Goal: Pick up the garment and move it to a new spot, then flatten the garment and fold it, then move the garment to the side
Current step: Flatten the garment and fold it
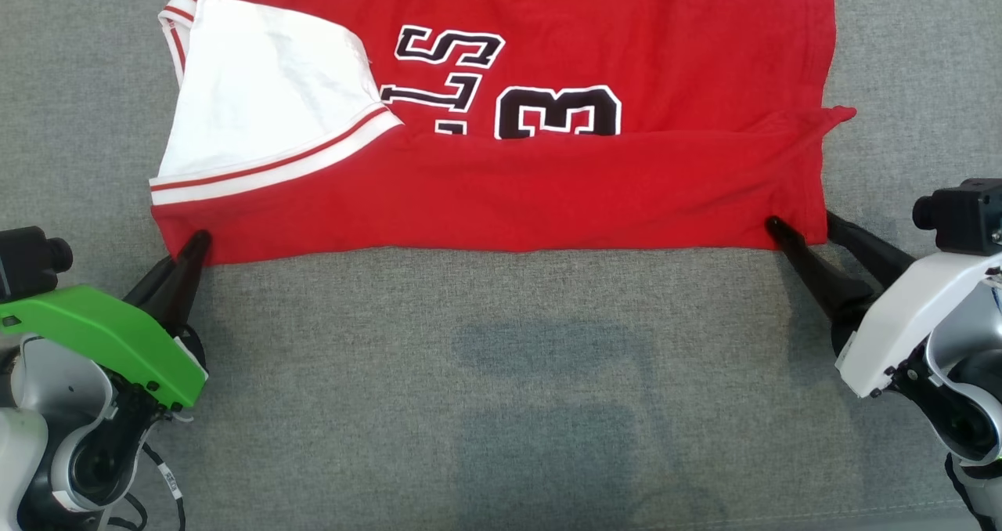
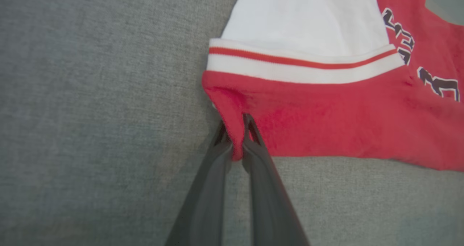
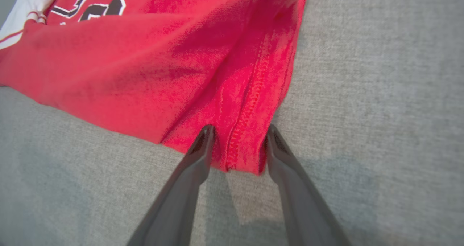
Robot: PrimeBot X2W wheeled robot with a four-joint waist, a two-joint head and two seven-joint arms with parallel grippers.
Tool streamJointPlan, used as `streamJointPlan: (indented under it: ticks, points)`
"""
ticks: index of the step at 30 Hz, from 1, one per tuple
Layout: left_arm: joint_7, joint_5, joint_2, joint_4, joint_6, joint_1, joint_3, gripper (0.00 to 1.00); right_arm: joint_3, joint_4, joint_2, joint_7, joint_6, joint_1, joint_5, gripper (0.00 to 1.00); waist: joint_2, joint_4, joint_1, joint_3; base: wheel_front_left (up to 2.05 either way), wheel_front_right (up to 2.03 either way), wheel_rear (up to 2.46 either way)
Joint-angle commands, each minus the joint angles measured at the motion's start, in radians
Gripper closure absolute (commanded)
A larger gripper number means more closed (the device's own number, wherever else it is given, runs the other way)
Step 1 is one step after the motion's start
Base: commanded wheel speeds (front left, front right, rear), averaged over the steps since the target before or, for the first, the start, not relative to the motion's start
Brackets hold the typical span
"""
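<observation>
Table: grey woven cover, running under everything in the head view. Garment: red jersey, lying flat across the far half of the table, its far part cut off by the top of the view. Its near edge runs straight between the two arms. A red band along that near side lies doubled over the body and hides the lower part of the lettering, so one lengthwise fold looks to be in place. Sleeve: white with a red-striped cuff, turned in over the left part of the body. Left pincer: at the near left corner, jaws drawn together on a tuck of red cloth. Right pincer: at the near right corner, jaws apart, one finger on each side of the corner, not gripping. The hem seam runs down between the fingers. Judged step: folding, with both near corners being taken to drag the jersey nearer the robot. Next move calls for the right jaws to pinch the corner before any lift. Both arms should then rise evenly and pull the near edge toward the robot, keeping it taut. Whether each grip takes in every layer cannot be told.
</observation>
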Motion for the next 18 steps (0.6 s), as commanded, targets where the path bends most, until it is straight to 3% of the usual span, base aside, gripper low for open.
streamJointPlan:
  ticks: [1,9,14,18]
  points:
    - [0.006,-0.005,-0.01,0.009,-0.009,-0.013,-0.008,1.0,0.026,0.029,0.003,0.015,0.0,-0.008,0.024,1.0,0.0,0.003,0.0,-0.006,0.0,0.0,0.0]
    - [0.006,-0.042,0.021,0.0,-0.025,0.041,0.025,1.0,-0.046,0.016,-0.06,0.062,-0.001,0.014,0.103,1.0,0.0,0.002,0.0,-0.038,0.0,0.0,0.0]
    - [-0.025,-0.074,0.055,-0.103,-0.009,0.179,0.075,1.0,-0.143,-0.012,-0.116,0.165,-0.001,0.076,0.168,1.0,0.0,0.0,0.0,-0.073,0.0,0.0,0.0]
    - [-0.083,-0.084,0.023,-0.207,0.024,0.296,0.094,1.0,-0.191,-0.039,-0.126,0.236,-0.001,0.153,0.214,1.0,0.0,0.006,0.0,-0.085,0.0,0.0,0.0]
